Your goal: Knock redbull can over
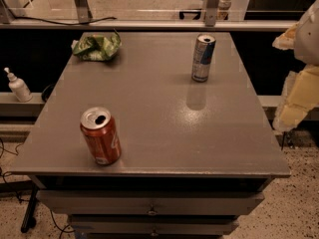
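Tabletop seen from the front. The redbull can (203, 58) is standing upright on the far right part of the grey table (149, 113), with its silver top facing up. I am holding my gripper (300, 96) beyond the table's right edge, well apart from that can, and it is fully open. A red soda can (100, 136) is standing near the front left. A crumpled green bag (97, 46) is lying at the far left corner. A white pump bottle (18, 85) is standing on a ledge left of the table.
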`<state>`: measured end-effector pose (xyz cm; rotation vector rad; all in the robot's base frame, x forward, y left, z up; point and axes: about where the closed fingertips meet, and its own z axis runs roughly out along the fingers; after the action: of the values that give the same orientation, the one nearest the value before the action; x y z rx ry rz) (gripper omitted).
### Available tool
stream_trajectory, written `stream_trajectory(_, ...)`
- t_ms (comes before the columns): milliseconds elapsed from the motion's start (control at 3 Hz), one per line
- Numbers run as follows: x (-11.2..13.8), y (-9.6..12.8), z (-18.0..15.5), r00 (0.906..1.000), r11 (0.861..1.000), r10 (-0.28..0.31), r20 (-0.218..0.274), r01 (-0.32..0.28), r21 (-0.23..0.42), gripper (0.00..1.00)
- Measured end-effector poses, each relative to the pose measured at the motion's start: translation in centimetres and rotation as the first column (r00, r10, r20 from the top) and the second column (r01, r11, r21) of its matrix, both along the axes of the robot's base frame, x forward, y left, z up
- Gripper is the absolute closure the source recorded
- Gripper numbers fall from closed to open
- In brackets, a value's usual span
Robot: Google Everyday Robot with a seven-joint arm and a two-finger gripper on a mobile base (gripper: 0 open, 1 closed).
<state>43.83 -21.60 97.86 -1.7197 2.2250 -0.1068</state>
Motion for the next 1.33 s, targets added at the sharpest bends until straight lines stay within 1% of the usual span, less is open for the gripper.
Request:
stream_trajectory(333,0.2,0.1,0.0,0.9999,1.0,-0.001,0.01,0.001,0.005,0.0)
stream_trajectory(667,1.4,0.0,-0.8,0.9994,0.999,-0.017,0.029,0.015,0.046,0.0)
stream_trajectory(1000,5.0,-0.3,-3.7,0.9969,0.988,-0.046,0.065,0.036,0.151,0.0)
stream_trajectory(1333,9.1,-0.7,-6.7,0.9902,0.969,-0.097,0.1,0.071,0.237,0.0)
